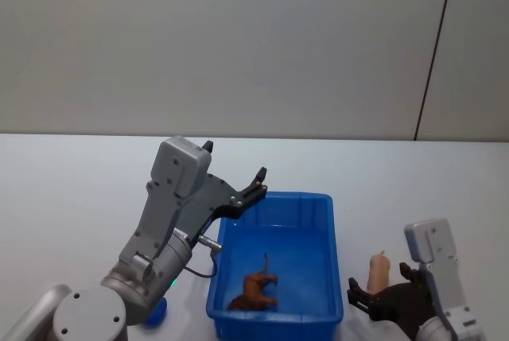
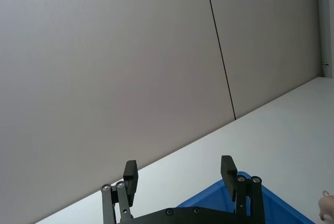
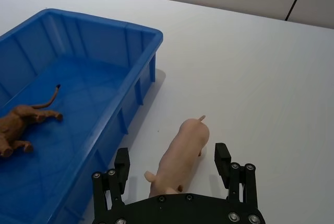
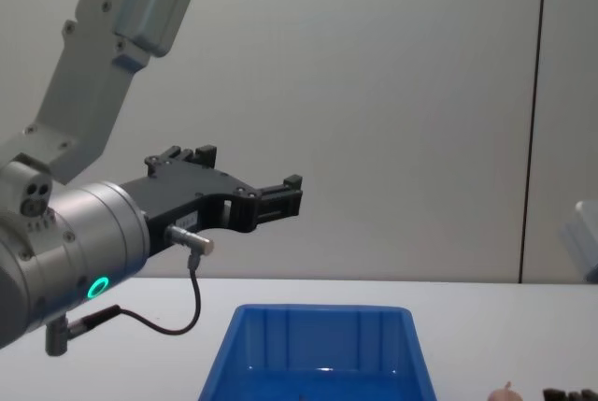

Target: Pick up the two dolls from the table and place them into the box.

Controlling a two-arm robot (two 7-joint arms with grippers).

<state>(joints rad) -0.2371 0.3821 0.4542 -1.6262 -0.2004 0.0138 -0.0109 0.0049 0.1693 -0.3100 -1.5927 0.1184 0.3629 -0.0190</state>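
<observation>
Two grippers are in view, both with jaws spread wide and neither gripping anything. The left arm stands bent at the left of the rectangular bright blue plastic bin [image 1: 274,195], its wrist housing upright and the left gripper [image 2: 179,167] pointing forward toward the grey wall [image 1: 238,39]. In the head view this gripper sits over the bin's far left corner. The chest view shows it level and well above the rim, touching nothing.

The right arm is low at the right of the bin, with the right gripper [image 3: 172,154] close to the flat white tabletop [image 3: 250,78]. Its fingers [image 3: 222,157] stand one on each side of the small flesh-pink doll [image 3: 182,148], a pig-like figure. A gap shows between each finger and the doll, so there is no grasp. This doll rests on the table just beside the bin's right wall, apart from it.

The small reddish-brown doll [image 3: 21,125], a thin-limbed figure with a long tail, lies on its side on the bin floor toward the near end.

The right wrist view gives both dolls and the ribbed inner walls. The chest view gives the left gripper's height. The left wrist view catches the bin's corner beneath its fingertips
</observation>
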